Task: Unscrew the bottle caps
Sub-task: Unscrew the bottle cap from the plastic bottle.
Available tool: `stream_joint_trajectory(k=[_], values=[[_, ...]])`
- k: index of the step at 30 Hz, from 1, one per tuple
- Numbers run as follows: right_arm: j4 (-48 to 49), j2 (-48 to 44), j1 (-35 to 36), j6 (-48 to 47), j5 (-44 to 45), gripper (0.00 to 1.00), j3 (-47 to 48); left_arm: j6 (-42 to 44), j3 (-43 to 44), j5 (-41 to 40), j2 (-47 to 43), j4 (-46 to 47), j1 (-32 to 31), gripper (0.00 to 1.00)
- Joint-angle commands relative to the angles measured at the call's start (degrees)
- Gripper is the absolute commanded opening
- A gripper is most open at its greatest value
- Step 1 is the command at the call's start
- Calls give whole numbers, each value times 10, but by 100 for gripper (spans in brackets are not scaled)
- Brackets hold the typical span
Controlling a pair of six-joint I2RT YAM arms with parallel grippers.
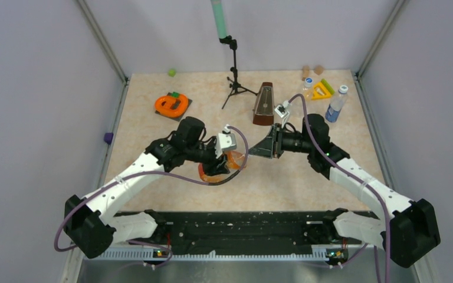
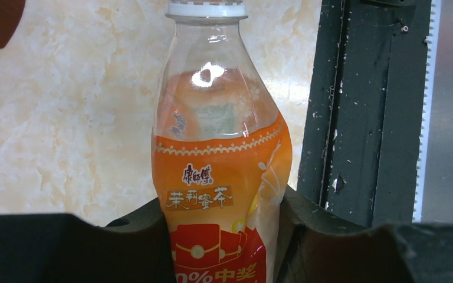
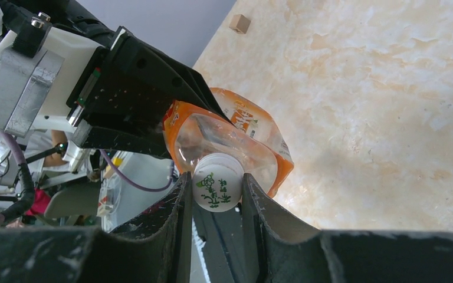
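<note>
My left gripper [image 2: 221,236] is shut on the lower body of the squat empty bottle [image 2: 221,171] with an orange label, a finger [image 2: 324,236] pressed on each side. The bottle [image 1: 227,162] hangs tilted above the middle of the table between both arms. Its white cap [image 3: 216,187], printed in green, sits pinched between the jaws of my right gripper [image 3: 215,191], which is shut on it. The same cap [image 2: 206,8] shows at the top edge of the left wrist view. At the far right stand a clear blue-labelled bottle [image 1: 336,104] with a white cap [image 1: 343,89] and a clear bottle with a blue cap [image 1: 308,82].
A brown metronome [image 1: 264,104] and a black tripod stand [image 1: 235,76] are behind the grippers. An orange ring toy [image 1: 171,105] lies at the back left, a yellow triangle [image 1: 322,90] and wooden blocks [image 1: 312,71] at the back right. A black rail [image 1: 236,227] runs along the near edge.
</note>
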Motion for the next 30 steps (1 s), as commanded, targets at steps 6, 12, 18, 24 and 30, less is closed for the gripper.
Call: stream_joint_trajectory(k=[6,12,18,24,30], values=[[-47,12,22,-48,-45,11,15,3,76,38,20,58,2,0],[-61,11,22,-35,-1,42,29,30,51,-34,9,63,2,0],[-37,8,21,2,27,60,28,72,15,-102,-19,67,1,0],[26,-14,20,75,72,60,8,108,-6,-161,-27,78,-13,0],[80,-38,19,147,151,55,-22,135,-18,-176,-32,91,-27,0]])
